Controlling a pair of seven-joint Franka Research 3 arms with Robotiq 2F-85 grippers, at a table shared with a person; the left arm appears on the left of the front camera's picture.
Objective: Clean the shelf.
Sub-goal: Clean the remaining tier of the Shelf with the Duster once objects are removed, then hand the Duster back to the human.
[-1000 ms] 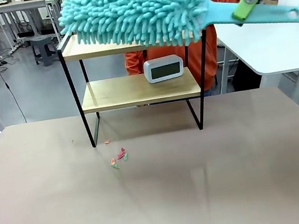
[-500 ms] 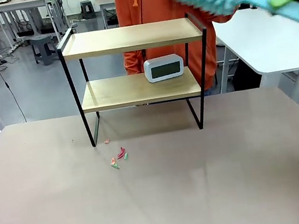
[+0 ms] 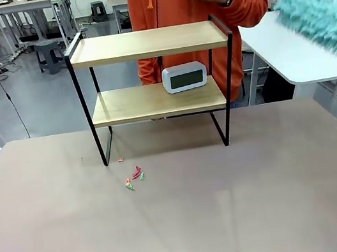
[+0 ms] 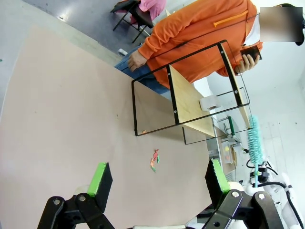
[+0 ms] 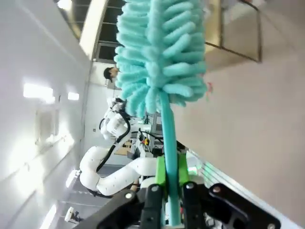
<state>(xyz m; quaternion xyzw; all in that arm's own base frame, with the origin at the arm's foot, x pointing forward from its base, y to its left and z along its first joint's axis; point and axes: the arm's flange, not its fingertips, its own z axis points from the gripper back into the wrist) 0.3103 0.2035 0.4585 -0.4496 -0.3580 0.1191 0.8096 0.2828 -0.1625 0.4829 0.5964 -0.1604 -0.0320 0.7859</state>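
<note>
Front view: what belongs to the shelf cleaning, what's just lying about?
Job: shelf; teal duster; right gripper, shut on the duster's handle.
Lying about: grey clock on the lower board; coloured scraps on the table; left gripper, open.

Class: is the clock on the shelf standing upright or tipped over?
Upright: the clock stands on its long bottom edge on the lower board of the shelf, with its screen facing the front camera.
</note>
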